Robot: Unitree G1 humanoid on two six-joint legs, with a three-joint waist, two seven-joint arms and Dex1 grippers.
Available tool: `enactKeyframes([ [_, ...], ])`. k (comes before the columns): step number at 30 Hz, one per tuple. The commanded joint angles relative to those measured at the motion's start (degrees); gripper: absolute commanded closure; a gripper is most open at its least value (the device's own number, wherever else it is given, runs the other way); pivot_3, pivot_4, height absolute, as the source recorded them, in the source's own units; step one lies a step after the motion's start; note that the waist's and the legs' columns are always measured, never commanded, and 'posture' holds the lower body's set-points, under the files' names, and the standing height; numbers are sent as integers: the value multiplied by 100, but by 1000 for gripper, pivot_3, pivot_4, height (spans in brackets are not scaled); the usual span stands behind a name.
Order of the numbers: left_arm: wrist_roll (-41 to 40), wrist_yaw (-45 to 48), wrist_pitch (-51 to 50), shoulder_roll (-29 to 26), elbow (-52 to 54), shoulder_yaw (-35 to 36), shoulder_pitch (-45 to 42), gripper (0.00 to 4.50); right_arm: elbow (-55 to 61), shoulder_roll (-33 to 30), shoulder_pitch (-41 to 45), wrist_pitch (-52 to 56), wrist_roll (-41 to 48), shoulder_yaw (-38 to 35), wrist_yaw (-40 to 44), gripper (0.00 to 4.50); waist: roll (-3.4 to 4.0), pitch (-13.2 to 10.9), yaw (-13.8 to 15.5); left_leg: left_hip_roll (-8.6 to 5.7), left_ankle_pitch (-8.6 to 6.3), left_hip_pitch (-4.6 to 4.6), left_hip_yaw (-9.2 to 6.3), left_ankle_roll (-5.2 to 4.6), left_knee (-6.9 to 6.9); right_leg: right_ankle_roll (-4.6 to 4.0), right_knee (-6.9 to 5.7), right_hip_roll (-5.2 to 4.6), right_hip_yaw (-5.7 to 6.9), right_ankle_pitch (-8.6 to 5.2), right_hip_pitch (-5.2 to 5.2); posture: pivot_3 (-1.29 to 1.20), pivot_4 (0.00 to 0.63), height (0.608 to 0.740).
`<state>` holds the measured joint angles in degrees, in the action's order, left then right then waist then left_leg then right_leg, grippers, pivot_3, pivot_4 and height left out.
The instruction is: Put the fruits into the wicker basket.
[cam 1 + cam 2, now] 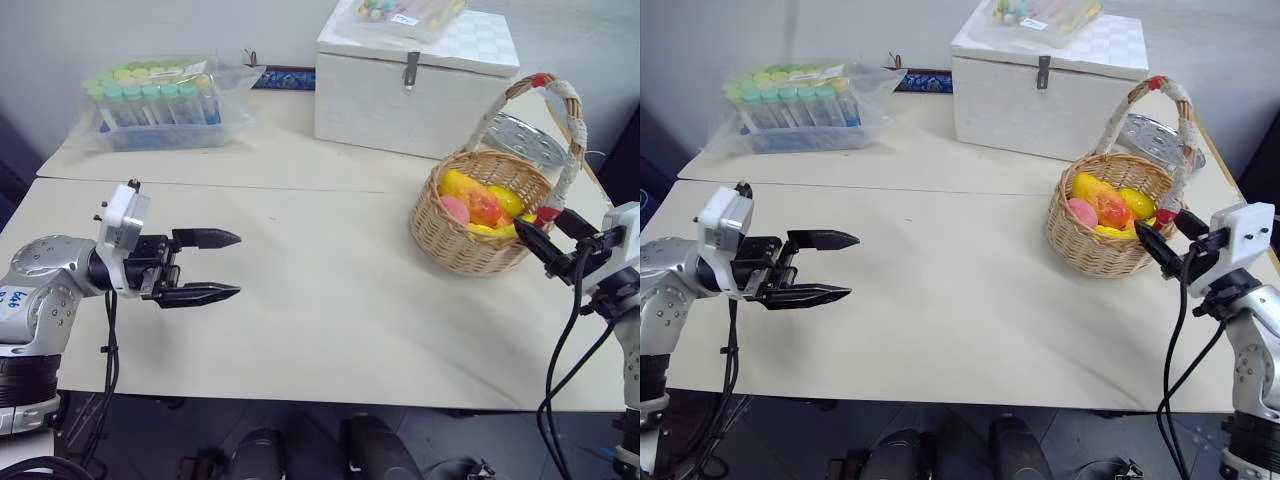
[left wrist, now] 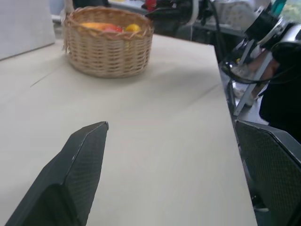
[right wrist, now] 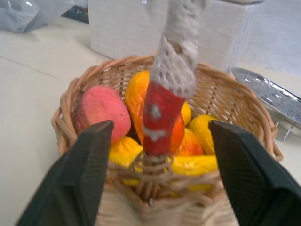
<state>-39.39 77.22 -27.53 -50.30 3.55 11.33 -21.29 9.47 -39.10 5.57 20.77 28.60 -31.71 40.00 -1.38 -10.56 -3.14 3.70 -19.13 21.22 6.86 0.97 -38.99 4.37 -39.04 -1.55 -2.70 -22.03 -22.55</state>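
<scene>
The wicker basket stands on the worktop, in front of the white lidded box. The fruits lie inside it: the mango, the banana along the near wall, and a pink fruit. The right pincer is just beside the basket, at the red foot of the handle, open and empty. The left pincer is well apart from the basket, wide open, empty, pointing toward it. No fruit seems left on the worktop

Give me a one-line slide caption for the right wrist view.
Open right end effector faces the wicker basket, its handle between the fingers, fruits inside.
</scene>
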Motion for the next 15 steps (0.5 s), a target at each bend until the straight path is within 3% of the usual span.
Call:
enactKeyframes([
  [1, 216, 15, 331, -63, -73, 134, 161, 0, 451, -343, -492, -262, 100, -539, 419, 163, 0, 0, 11, 0, 0, 0, 0, 0, -1, 0, 0, 0, 0, 0, 0, 0, 150, 740],
  [6, 666, -125, 977, -63, -158, 309, 703, 0, 599, -599, -1418, -1134, 178, -738, 1656, 76, -6, 3, 0, 1, -1, -6, -1, -1, 2, 1, 10, 3, 0, 0, 9, 0, 150, 740],
  [8, 856, -167, 1245, -64, -237, 342, 918, 0, 552, -608, -1721, -1880, -184, -446, 2111, 76, -6, 4, -14, 3, -2, -8, 0, -1, 2, 2, 12, 5, -2, 1, 12, 0, 150, 740],
  [11, 1116, -200, 1655, -81, -330, 449, 1412, 0, 608, -415, -1773, -1820, 132, 191, 2495, 76, -6, 4, -40, 4, -3, -18, 0, 1, 8, 1, 13, 9, -8, 1, 15, 0, 150, 740],
  [15, 1346, -541, 2130, 108, -251, 621, 1939, 0, 145, -319, -1067, -2431, -353, 1437, 3001, 76, -5, 3, -32, 4, -4, -19, 0, -1, 4, 1, 6, 6, -12, 1, 11, 0, 150, 740],
])
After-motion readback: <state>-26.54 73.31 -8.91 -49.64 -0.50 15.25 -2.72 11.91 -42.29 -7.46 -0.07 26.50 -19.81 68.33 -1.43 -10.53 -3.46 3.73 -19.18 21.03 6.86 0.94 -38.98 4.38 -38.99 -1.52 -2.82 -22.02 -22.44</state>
